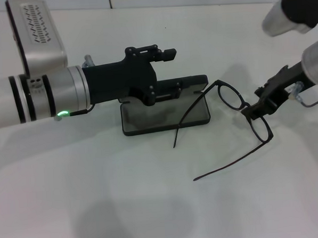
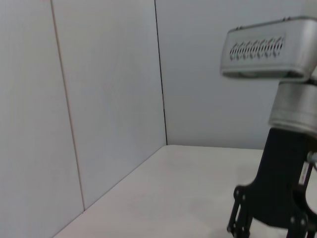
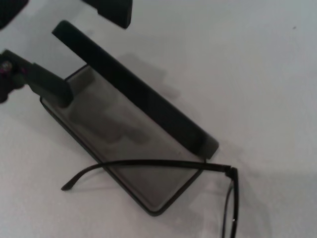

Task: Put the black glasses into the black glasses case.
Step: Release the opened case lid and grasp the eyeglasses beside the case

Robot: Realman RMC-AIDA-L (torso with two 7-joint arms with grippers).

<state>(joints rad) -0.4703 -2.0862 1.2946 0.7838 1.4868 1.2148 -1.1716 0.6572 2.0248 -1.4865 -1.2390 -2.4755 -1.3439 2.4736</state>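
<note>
The black glasses case (image 1: 148,122) lies open mid-table, grey lining up, with its lid (image 1: 191,81) standing upright at the back. My left gripper (image 1: 167,73) is open, one finger on each side of the lid; the near finger (image 3: 49,84) sits over the lining. My right gripper (image 1: 253,110) is closing on the black glasses (image 1: 232,97) at the bridge, just right of the case. One temple arm (image 3: 158,162) reaches across the case's right corner. The other temple arm (image 1: 230,160) slants down to the table in front.
The white table (image 1: 126,206) has a white wall behind it (image 2: 99,99). The left arm's silver forearm (image 1: 35,99) crosses the left side. The right arm (image 2: 287,148) shows in the left wrist view.
</note>
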